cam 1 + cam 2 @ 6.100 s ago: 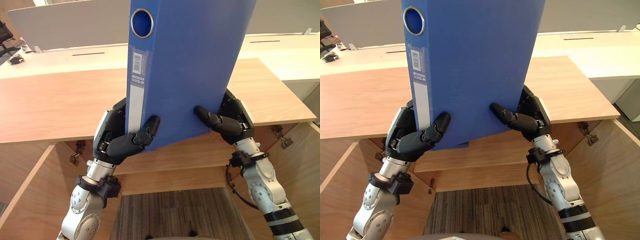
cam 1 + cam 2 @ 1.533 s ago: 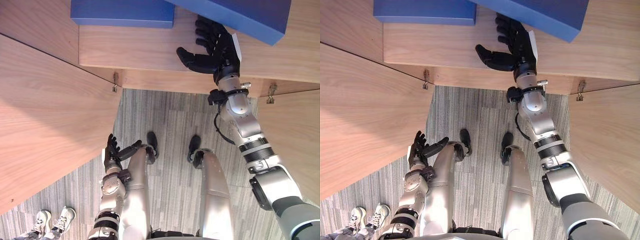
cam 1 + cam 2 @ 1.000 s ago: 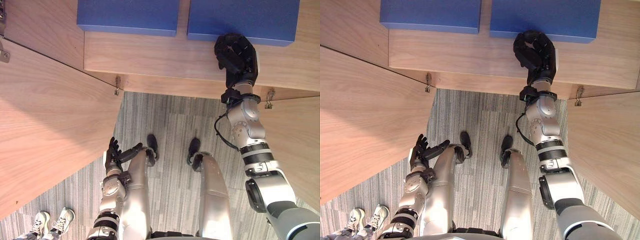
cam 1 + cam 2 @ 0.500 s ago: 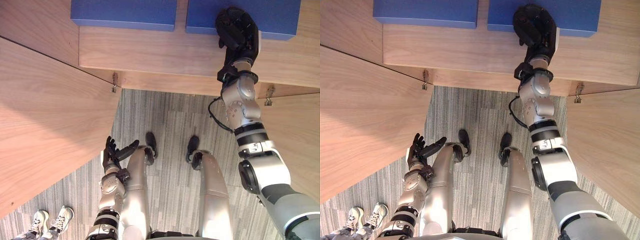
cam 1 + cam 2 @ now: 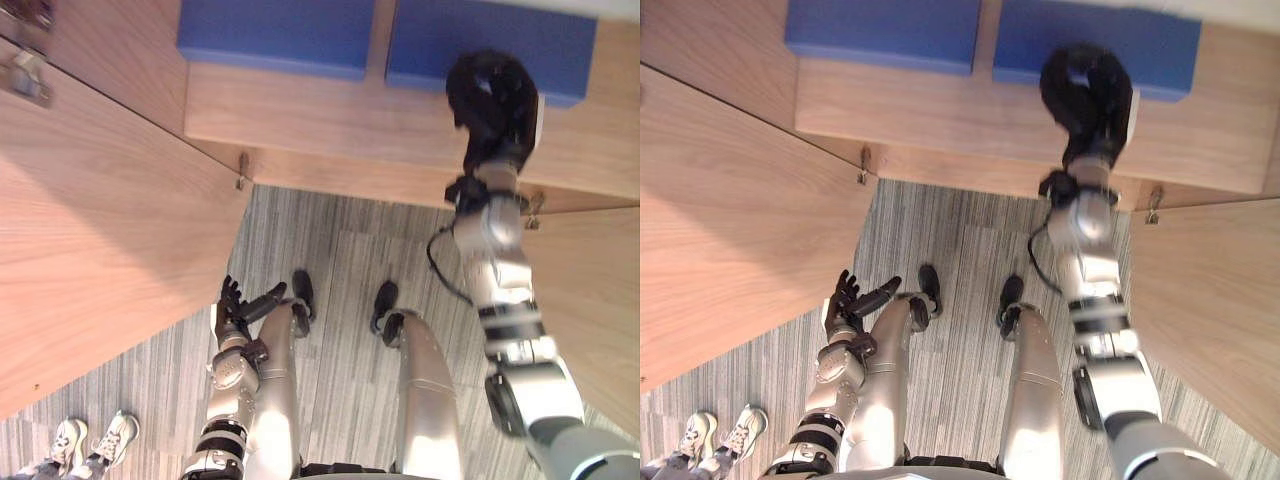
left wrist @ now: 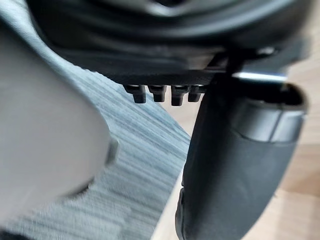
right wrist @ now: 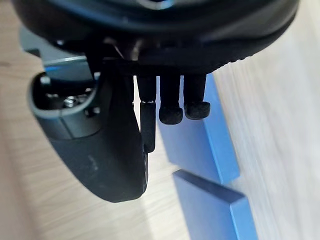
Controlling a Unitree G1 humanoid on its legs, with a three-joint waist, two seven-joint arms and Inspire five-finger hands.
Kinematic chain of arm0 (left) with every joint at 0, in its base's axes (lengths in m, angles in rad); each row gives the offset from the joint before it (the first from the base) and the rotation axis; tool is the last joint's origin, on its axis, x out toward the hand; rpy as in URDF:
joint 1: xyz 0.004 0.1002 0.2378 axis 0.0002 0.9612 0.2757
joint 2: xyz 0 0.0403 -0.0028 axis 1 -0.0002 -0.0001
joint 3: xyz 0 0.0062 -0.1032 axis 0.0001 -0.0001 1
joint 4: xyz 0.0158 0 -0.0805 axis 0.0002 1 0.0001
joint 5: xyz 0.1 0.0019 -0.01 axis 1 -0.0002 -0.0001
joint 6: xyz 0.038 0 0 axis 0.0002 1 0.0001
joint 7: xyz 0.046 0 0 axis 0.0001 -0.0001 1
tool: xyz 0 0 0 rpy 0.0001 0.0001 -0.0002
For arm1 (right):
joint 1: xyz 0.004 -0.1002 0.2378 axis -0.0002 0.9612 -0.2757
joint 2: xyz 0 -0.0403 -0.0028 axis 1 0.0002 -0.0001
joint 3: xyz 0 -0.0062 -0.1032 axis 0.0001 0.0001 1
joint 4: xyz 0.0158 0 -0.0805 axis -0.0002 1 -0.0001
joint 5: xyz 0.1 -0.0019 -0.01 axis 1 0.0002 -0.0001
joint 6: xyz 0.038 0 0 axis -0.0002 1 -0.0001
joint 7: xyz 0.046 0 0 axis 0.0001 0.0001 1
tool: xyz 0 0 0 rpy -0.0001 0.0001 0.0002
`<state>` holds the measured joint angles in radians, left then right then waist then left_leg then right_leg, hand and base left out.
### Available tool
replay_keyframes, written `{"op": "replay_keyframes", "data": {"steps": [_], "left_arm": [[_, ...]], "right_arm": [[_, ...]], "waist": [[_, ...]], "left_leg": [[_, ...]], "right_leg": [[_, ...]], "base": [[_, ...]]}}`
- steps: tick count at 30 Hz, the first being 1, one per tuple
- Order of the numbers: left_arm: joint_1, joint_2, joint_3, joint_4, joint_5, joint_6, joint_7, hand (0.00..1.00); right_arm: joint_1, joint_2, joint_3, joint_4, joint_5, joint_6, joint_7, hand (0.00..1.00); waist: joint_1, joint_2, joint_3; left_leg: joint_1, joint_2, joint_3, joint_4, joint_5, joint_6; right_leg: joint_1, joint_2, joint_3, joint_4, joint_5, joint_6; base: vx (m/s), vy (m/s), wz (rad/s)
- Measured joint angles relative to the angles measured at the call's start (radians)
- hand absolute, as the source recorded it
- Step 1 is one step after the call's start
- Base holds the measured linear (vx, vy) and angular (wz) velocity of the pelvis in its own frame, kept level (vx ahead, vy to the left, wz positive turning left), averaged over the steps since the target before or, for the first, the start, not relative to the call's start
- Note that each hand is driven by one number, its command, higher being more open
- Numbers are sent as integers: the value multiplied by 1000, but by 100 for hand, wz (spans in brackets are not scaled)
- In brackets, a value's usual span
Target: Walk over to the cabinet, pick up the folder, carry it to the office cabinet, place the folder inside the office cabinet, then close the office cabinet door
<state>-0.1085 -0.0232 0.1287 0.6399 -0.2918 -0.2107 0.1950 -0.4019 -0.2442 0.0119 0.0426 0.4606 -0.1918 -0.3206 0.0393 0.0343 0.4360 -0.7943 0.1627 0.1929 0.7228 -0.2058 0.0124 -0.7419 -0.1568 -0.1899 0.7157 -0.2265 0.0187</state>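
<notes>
Wood-grain cabinet shelf (image 5: 300,110) carries the folder (image 5: 420,40), lying flat just beyond the right hand (image 5: 490,95), whose fingers curl round nothing. Drawn back carelessly, they could hook its near edge and drag it out, fouling the door (image 5: 100,230). The left hand (image 5: 238,305) hangs low, fingers spread.

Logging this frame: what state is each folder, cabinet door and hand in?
Left folder: lying flat on the shelf.
Right folder: lying flat beside it, a gap between them.
Left door: open.
Right door: open.
Right hand: fingers curled, holding nothing, at the right folder's front edge.
Left hand: open, hanging low, idle.
</notes>
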Motion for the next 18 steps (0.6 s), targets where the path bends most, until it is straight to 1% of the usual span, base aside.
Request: {"op": "replay_keyframes", "data": {"steps": [1,2,3,4,5,6,8,9,11,12,13,14,15,18], "left_arm": [[13,-1,0,0,1,3,-1,100],[43,4,0,1,17,8,-4,100],[64,11,-3,5,18,10,-6,100],[83,18,-7,13,18,12,-8,100],[101,26,-17,43,22,14,-13,100],[112,37,-27,82,38,15,-23,100],[126,55,-42,127,51,18,-33,100],[135,66,-42,167,60,26,-41,100],[137,74,-42,193,61,31,-43,100],[146,79,-41,195,65,33,-45,100],[156,87,-39,195,87,33,-45,100],[162,91,-39,195,93,33,-45,100],[174,98,-39,195,99,33,-46,100],[197,99,-39,199,127,33,-49,100]], "right_arm": [[59,20,3,-29,-21,-9,13,0],[166,54,17,-61,-65,-21,38,0],[232,70,35,-65,-83,-28,54,0],[300,86,48,-65,-100,-28,69,0],[385,107,57,-62,-121,-28,91,0],[453,124,60,-42,-155,-30,116,0],[504,138,64,12,-203,-32,138,0],[528,144,63,111,-257,-33,157,0],[531,150,49,222,-281,-30,168,0],[538,159,30,307,-305,-26,169,100],[544,172,6,388,-323,-18,170,100],[545,178,-9,429,-337,-14,170,100],[552,187,-35,508,-353,-5,169,100],[562,195,-114,668,-374,16,158,100]], "waist": [[-8,-6,-3],[-22,-22,-12],[-30,-38,-21],[-31,-54,-36],[-33,-61,-66],[-39,-66,-90],[-54,-71,-125],[-71,-73,-158],[-80,-72,-163],[-82,-69,-181],[-82,-66,-199],[-82,-64,-208],[-84,-59,-232],[-85,-43,-283]], "left_leg": [[28,3,8,-14,-1,1],[87,9,27,-47,0,-1],[134,10,43,-75,5,1],[182,10,58,-106,11,3],[233,8,68,-149,16,-3],[290,2,77,-205,30,-8],[347,-8,94,-272,50,-15],[402,-17,110,-337,70,-16],[478,-32,128,-401,86,-18],[523,-44,144,-449,97,-20],[566,-49,164,-487,103,-24],[586,-52,174,-505,106,-26],[624,-59,186,-537,111,-30],[700,-70,221,-595,116,-38]], "right_leg": [[28,0,-3,-15,0,2],[87,3,-6,-50,2,7],[129,6,-3,-79,6,11],[169,13,8,-112,14,15],[219,24,14,-169,30,19],[279,35,19,-242,55,24],[338,46,26,-333,90,29],[396,54,37,-420,127,35],[466,59,55,-495,156,43],[504,62,68,-543,175,48],[539,65,82,-586,194,51],[556,66,88,-606,202,52],[588,68,104,-642,215,55],[637,72,138,-685,231,58]], "base": [[66,-22,6],[94,-27,3],[110,-25,-10],[142,-13,-24],[177,7,-31],[222,20,-25],[227,27,-25],[229,29,-34],[178,36,-31],[173,39,-37],[160,27,-39],[148,25,-41],[81,10,-30],[73,20,-39]]}}
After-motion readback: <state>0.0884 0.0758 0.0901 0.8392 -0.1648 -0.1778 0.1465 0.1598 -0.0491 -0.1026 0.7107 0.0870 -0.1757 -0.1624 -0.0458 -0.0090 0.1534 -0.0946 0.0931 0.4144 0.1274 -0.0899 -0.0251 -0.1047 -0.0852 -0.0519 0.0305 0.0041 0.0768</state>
